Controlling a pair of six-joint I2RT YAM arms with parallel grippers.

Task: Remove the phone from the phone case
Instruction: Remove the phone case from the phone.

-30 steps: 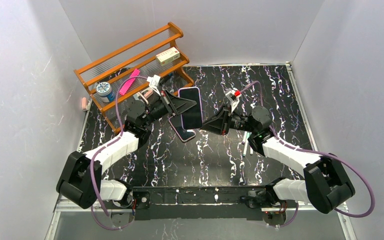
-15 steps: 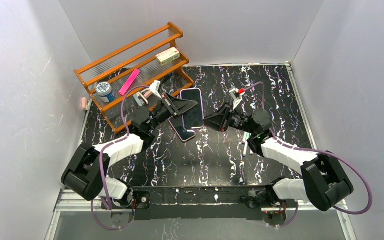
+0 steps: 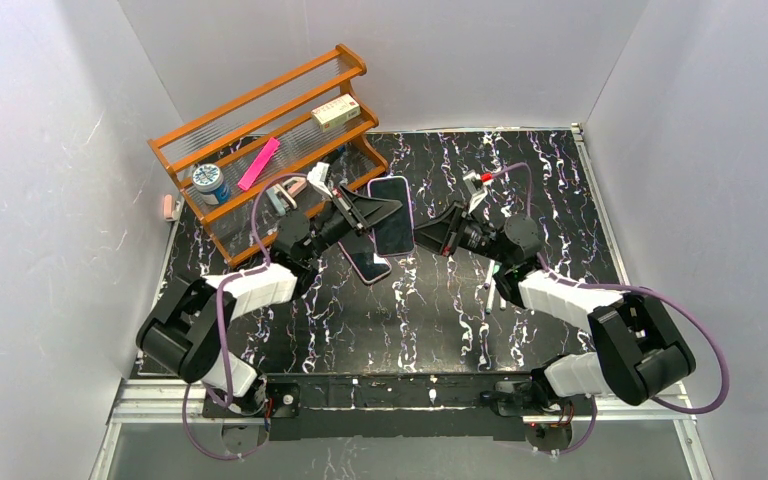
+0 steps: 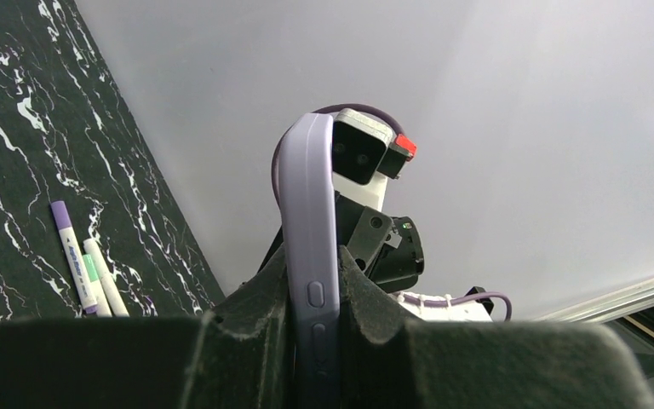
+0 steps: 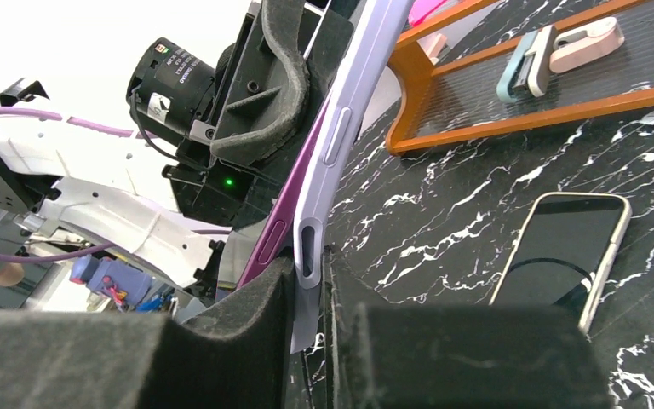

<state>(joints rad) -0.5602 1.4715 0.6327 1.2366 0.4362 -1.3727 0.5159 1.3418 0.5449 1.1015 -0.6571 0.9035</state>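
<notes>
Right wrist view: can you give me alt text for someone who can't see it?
A lavender silicone phone case stands edge-on, clamped at the bottom by the black foam pads of the right gripper and held higher up by the left gripper. Behind, a second gold-rimmed phone lies screen-up on the black marble table near an orange wooden rack.

The left arm [image 3: 250, 287] and right arm [image 3: 560, 297] angle inward, left fingers [image 4: 243, 328] and right fingers [image 5: 251, 319] seemingly clamped.
</notes>
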